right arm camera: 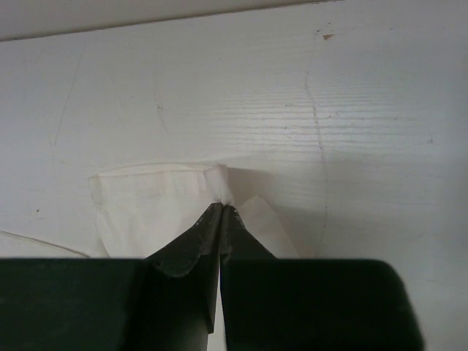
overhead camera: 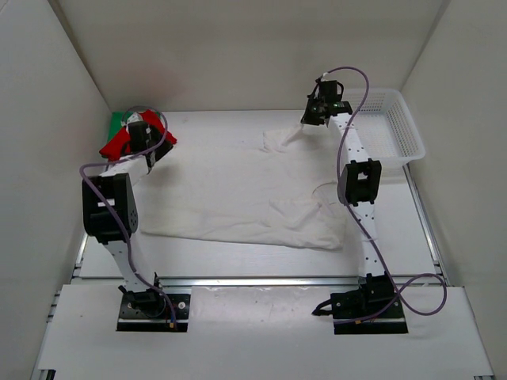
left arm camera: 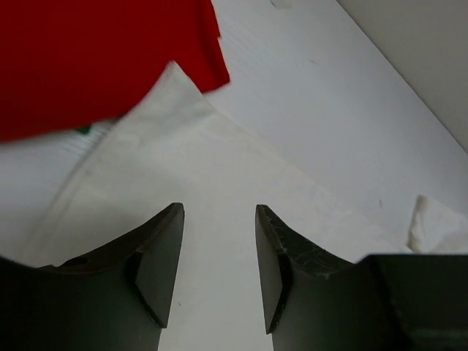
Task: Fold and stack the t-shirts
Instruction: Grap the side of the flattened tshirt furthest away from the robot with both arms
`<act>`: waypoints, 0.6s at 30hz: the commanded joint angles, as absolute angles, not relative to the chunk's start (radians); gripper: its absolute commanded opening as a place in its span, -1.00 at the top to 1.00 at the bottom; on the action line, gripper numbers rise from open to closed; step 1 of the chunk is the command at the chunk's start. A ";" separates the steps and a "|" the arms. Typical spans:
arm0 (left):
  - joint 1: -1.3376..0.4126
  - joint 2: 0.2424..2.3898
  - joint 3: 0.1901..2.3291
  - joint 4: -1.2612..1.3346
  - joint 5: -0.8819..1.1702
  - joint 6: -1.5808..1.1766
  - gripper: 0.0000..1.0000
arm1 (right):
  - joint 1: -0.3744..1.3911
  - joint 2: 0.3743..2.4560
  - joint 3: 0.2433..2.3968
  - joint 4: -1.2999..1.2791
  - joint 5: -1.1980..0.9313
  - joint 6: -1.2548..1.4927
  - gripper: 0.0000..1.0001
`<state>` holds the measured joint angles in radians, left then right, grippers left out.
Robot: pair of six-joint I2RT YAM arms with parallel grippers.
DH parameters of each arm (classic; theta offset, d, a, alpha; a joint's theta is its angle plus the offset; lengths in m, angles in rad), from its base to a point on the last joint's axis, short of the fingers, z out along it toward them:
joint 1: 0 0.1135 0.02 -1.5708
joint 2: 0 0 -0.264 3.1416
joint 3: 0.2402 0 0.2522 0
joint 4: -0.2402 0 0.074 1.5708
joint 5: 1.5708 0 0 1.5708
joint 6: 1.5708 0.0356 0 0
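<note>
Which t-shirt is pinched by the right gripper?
The off-white t-shirt, spread out; the right gripper pinches its far edge. The red t-shirt and green t-shirt lie at far left.

The off-white t-shirt (overhead camera: pixel 238 194) covers the middle of the table (overhead camera: pixel 222 127), leaving a bare strip along the back wall (overhead camera: pixel 238 55) and another before its near hem. The red t-shirt (overhead camera: pixel 117 144), lying on the green t-shirt (overhead camera: pixel 119 120), fills the far left corner; the white mesh basket (overhead camera: pixel 413 142) fills the far right one. The left gripper (left arm camera: pixel 219 210) hangs just beside the red cloth, its jaws parted with free air between.
</note>
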<state>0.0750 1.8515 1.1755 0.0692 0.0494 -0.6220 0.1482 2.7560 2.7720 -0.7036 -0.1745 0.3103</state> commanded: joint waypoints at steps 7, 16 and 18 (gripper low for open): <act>0.061 2.078 1.549 -0.166 -0.163 -0.404 -0.08 | 0.158 2.727 2.821 -0.684 -0.262 0.295 1.00; 0.066 2.203 1.730 -0.224 -0.138 -0.385 -0.05 | 0.169 2.744 2.824 -0.670 -0.299 0.304 1.00; 0.067 2.235 1.761 -0.244 -0.159 -0.373 0.00 | 0.169 2.744 2.821 -0.672 -0.308 0.301 1.00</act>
<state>0.0681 2.2345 1.6890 -0.2073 -0.1303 -0.4046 0.1638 2.7560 2.7773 -0.7025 -0.2794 0.3103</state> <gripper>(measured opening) 0.511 0.006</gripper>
